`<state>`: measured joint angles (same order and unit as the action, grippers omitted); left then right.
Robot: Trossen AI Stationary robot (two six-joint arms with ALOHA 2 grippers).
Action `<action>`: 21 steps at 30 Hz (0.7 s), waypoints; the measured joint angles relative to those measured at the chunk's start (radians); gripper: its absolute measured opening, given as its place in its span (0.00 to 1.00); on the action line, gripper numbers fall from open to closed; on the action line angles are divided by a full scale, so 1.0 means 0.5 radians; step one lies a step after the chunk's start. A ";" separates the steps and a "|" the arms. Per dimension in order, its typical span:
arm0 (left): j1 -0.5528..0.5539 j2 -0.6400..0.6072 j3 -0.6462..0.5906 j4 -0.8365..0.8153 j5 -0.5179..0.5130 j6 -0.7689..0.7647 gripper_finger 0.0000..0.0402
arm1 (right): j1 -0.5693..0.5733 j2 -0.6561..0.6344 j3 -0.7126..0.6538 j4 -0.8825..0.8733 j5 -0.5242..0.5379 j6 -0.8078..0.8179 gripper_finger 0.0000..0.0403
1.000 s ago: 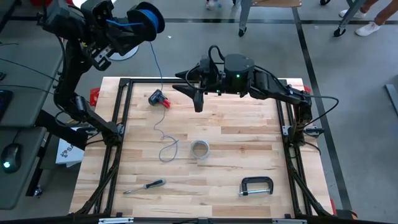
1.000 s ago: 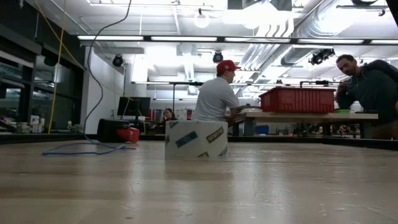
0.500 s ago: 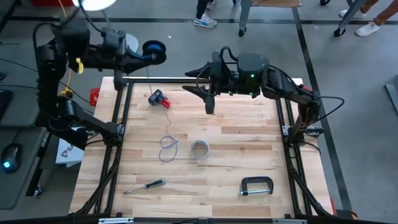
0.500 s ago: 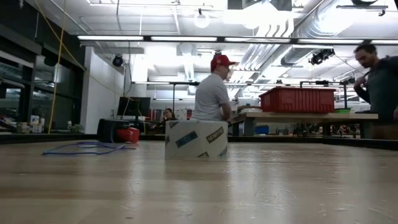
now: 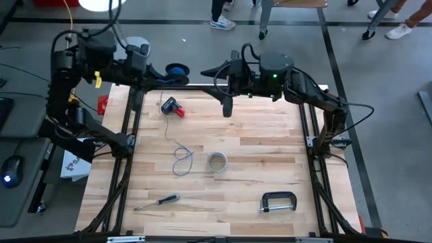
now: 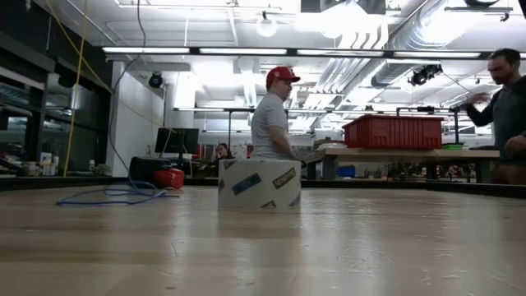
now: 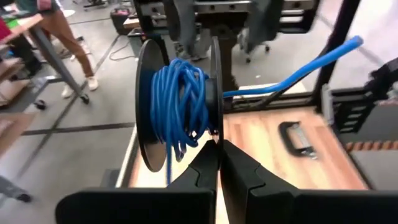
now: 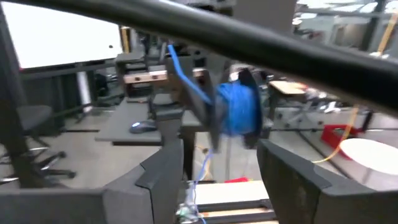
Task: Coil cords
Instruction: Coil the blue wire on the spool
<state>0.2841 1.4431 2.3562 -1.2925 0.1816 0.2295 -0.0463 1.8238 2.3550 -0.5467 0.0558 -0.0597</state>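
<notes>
Spool (image 5: 177, 70) at upper left of the high view, just beyond the table's (image 5: 270, 162) far edge. Cord (image 5: 177, 154) trailing down from it to loops left of centre, tape roll (image 5: 217, 162) just right of those. Screwdriver (image 5: 157, 201) at lower left, clamp (image 5: 278, 202) at lower right. Small tool (image 5: 173, 107) near the upper-left corner.

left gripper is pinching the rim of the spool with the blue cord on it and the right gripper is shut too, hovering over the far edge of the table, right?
Not quite: the right gripper is open, its fingers standing well apart in the right wrist view. The rest holds: the left gripper is shut on the rim of the spool wound with blue cord, and the right gripper hangs over the table's far edge.
</notes>
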 joint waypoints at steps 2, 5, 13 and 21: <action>-0.037 0.028 0.000 0.012 -0.088 0.053 0.00 | 0.000 0.019 0.000 0.001 -0.054 0.031 0.49; -0.079 0.083 0.000 0.010 -0.143 0.106 0.00 | 0.000 0.022 -0.001 -0.005 -0.061 0.034 0.49; -0.143 0.175 -0.001 0.036 -0.143 0.091 0.00 | 0.001 0.021 0.000 -0.031 -0.060 0.056 0.49; -0.145 0.166 -0.001 0.060 -0.174 0.068 0.00 | 0.002 0.021 0.000 -0.080 -0.060 0.067 0.38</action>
<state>0.2118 1.5262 2.3558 -1.2624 0.0946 0.2634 -0.0456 1.8343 2.3550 -0.5869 0.0257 -0.0261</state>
